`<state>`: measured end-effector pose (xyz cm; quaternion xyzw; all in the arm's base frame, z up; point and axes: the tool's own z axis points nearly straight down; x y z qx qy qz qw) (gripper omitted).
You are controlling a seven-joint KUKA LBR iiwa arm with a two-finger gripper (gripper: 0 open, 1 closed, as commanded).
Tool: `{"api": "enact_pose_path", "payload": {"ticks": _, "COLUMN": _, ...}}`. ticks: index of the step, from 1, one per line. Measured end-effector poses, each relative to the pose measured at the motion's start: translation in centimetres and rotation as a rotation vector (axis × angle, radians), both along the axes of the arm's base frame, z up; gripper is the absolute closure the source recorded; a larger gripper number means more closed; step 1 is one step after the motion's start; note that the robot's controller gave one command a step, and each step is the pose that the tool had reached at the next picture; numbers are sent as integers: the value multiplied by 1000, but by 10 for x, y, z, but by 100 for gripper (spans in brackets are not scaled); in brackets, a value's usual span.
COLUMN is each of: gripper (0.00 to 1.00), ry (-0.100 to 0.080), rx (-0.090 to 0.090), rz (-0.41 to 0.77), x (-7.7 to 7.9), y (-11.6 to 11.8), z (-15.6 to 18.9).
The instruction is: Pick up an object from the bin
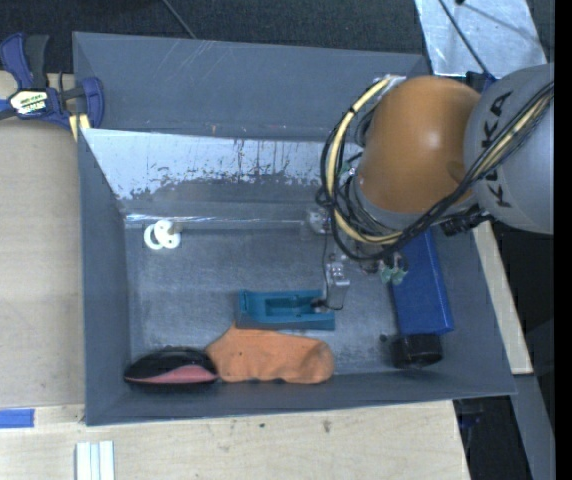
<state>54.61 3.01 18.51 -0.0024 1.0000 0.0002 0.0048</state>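
Open bin floor (216, 268) ctr-left; orange cloth (271, 356), teal block (281, 308), blue box (421, 288) front/right

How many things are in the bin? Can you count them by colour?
White: 1, ring
Teal: 1, flat tool
Blue: 1, box
Orange: 1, cloth
Black and pink: 1, rounded lump
Black: 1, small block
Total: 6
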Motion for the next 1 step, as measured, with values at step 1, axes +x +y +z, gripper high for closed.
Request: {"api": "enact_pose_path", "payload": {"ticks": 1, "gripper": 0, "ry": 14, "rx": -1, "rz": 47, "x": -23, "y": 3, "z": -36}}
